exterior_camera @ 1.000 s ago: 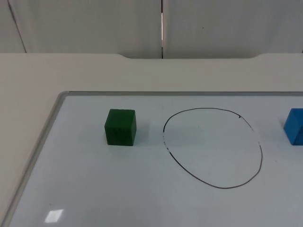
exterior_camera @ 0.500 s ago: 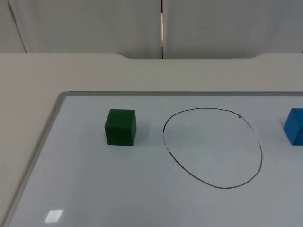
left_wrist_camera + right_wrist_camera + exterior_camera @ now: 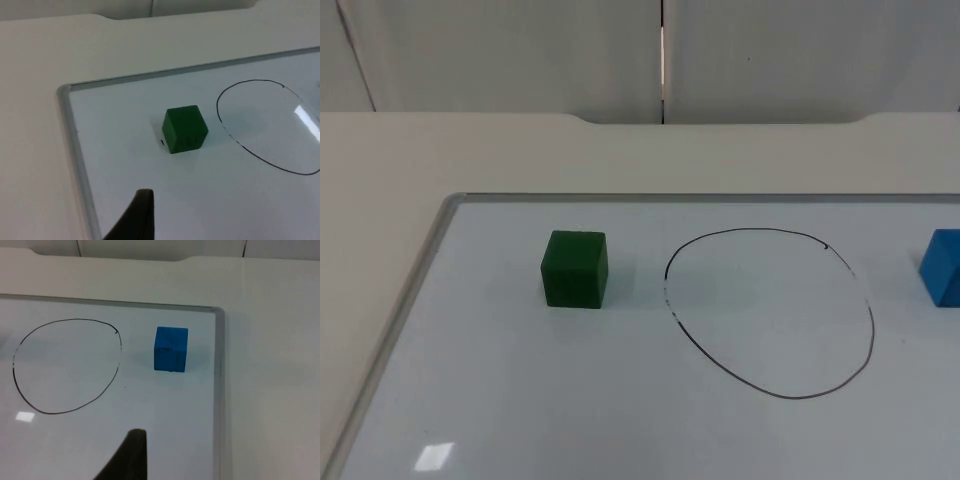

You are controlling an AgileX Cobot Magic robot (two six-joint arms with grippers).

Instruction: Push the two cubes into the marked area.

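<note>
Green cube [image 3: 574, 268]: you find it upright on the whiteboard [image 3: 620, 420], left of centre in the top view, just left of the drawn outline and apart from its line. In the left wrist view the same cube [image 3: 184, 129] sits on the board near the outline's edge, well ahead of the left gripper's fingertip [image 3: 135, 220], with bare board between them.

Blue cube [image 3: 943, 266]: you see it at the right edge of the top view, cut by the frame, outside the outline and apart from it. In the right wrist view it [image 3: 171, 349] stands between the outline and the board's metal frame, well ahead of the right gripper's fingertip [image 3: 129, 457], nothing touching it.

Marked area [image 3: 770, 312]: a hand-drawn black oval on the whiteboard, right of centre in the top view, lying between the two cubes. Neither cube is inside it.

Left gripper: one dark fingertip shows, raised over the board on the near side of the green cube. You cannot tell how far the jaws stand apart; nothing is seen in its grasp.

Right gripper: one dark fingertip shows, over the board on the near side of the blue cube. Jaw spread cannot be told; nothing is seen held.

Table [image 3: 400, 160]: pale top around the board, ending at the grey partition wall [image 3: 520, 50] across the upper part of the top view.
</note>
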